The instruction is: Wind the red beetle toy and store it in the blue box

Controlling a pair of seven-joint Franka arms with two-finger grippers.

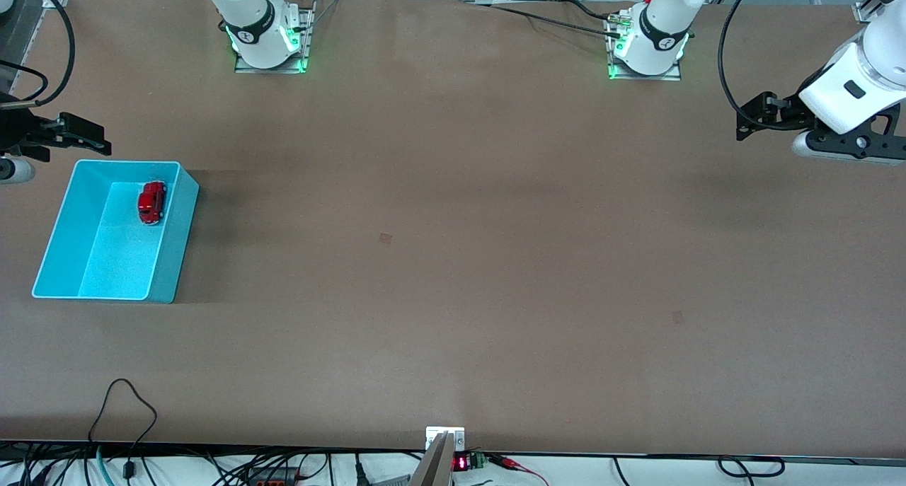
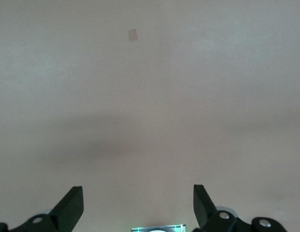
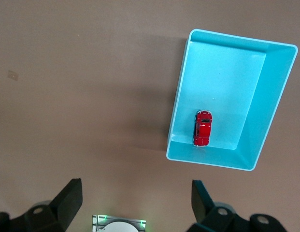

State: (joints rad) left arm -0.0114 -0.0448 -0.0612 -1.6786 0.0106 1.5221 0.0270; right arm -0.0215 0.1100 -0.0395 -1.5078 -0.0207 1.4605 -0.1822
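Toy car [image 1: 152,202], small, glossy and red with a rounded beetle-like body, lies inside the blue box [image 1: 170,259] at the right arm's end of the table [image 1: 453,259]. It rests on the box floor close to the wall farthest from the front camera, its long axis running along the box's longer side. By the look of it the storing part of the task is done, so little seems left beyond the arms drawing clear.

The box is a light cyan plastic bin, rectangular, with thin smooth walls and a paler rim, far bigger than the toy. The table is a flat, matte brown surface.

The right gripper [image 1: 78,136] hangs in the air over the table just past the box's corner nearest the robot bases. It holds nothing. Its wrist view shows the two black fingers [image 3: 67,200] spread wide apart, with the box and toy below and ahead of them. This arm is by far the nearer one to the toy.

The left gripper [image 2: 138,205] waits over bare table at the left arm's end, well apart from the box. Its fingers are likewise spread and empty, with only brown tabletop beneath.
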